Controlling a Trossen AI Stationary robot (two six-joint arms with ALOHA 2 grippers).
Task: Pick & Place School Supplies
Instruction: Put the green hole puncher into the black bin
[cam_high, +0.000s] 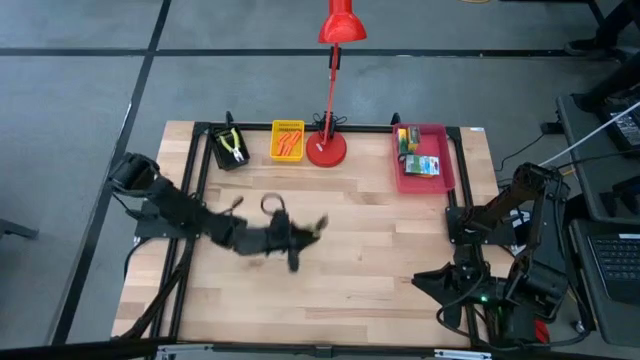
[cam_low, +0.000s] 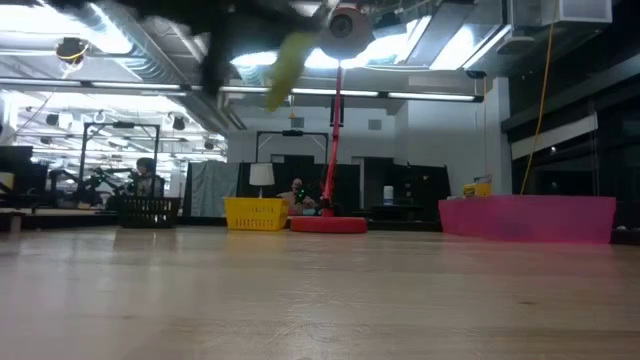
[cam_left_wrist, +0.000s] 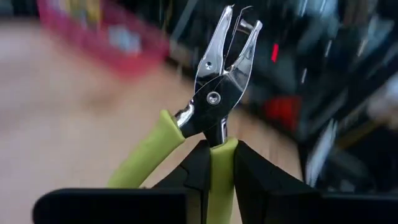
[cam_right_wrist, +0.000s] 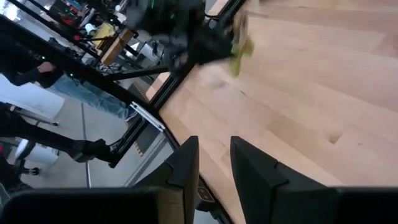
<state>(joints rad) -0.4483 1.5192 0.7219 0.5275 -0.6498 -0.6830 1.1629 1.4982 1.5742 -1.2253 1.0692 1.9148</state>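
Above the middle of the bench (cam_high: 380, 290), a pair of lime-handled pliers (cam_left_wrist: 214, 102) is held clear of the wood, one handle pinched between the nearly closed fingers of the left gripper (cam_left_wrist: 222, 180), presumably for carrying to the black tray (cam_high: 229, 148) at the far left, where another pair lies. The right gripper (cam_right_wrist: 214, 163) is parked at the near right, its fingers parted on nothing.

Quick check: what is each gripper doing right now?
Left gripper: shut on one green handle of the pliers, held above the table's middle.
Right gripper: holding nothing, fingers slightly apart, waiting at the table's right edge.

No legible text, labels or numbers anywhere.
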